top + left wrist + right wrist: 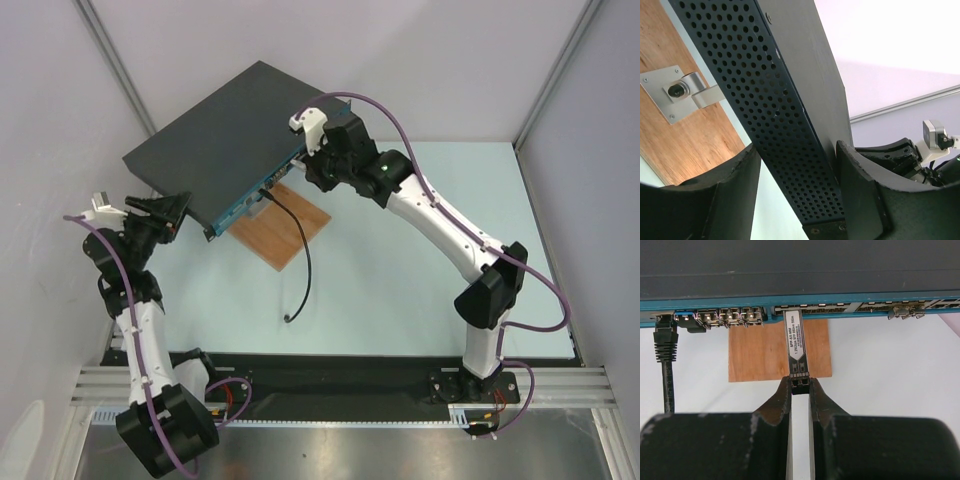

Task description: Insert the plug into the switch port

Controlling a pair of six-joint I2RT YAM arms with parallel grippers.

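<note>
Firmly, right pincer gripping plug, tip at switch

We note pale mint-green table top, matte, wide. White panel walls enclose it on three sides: left wall, back wall, right wall. Grey metal posts stand at far-left corner and far-right corner. Along near edge we see black flat strip, then ribbed aluminium rail, then brushed steel sheet. Light even, diffuse; shadows on table top soft. Left wrist view shows us same white wall crossed by grey bar.
</note>
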